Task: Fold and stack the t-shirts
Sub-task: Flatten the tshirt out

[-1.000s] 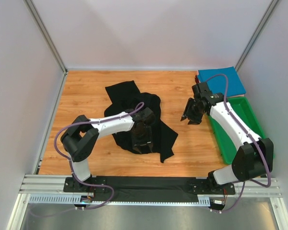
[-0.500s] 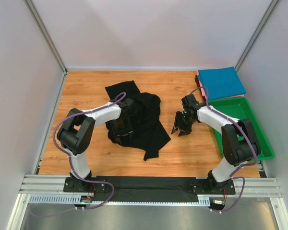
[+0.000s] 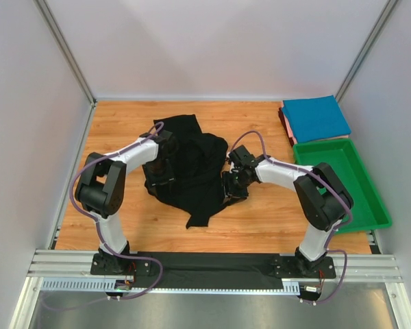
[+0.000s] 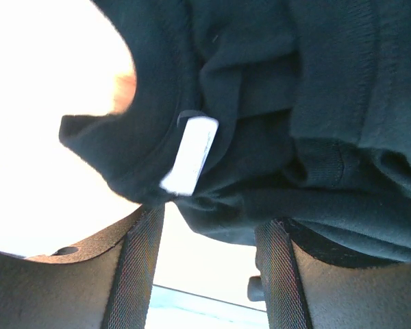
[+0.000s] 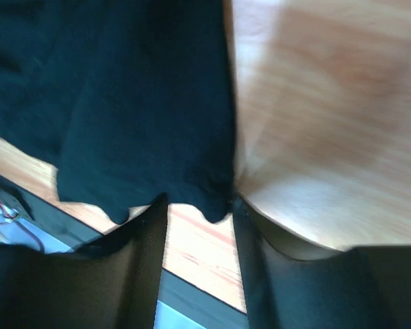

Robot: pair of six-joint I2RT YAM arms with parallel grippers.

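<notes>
One black t-shirt (image 3: pixel 192 161) lies crumpled in the middle of the surface (image 3: pixel 123 130). Its long axis runs from far left to near right, and a narrow tail points nearward. The left hand (image 3: pixel 157 182) is part open over the shirt near the collar label (image 4: pixel 190 156). The right hand (image 3: pixel 231 190), half open, holds nothing, its fingertips at the shirt's right hem.

we saw a green plastic tray (image 3: pixel 364 186) at the right of the frame on a wooden table (image 3: pixel 123 123), with white walls (image 3: pixel 219 48) behind.

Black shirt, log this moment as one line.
left gripper: part open at black shirt | right gripper: open at its edge | blue shirt: folded
</notes>
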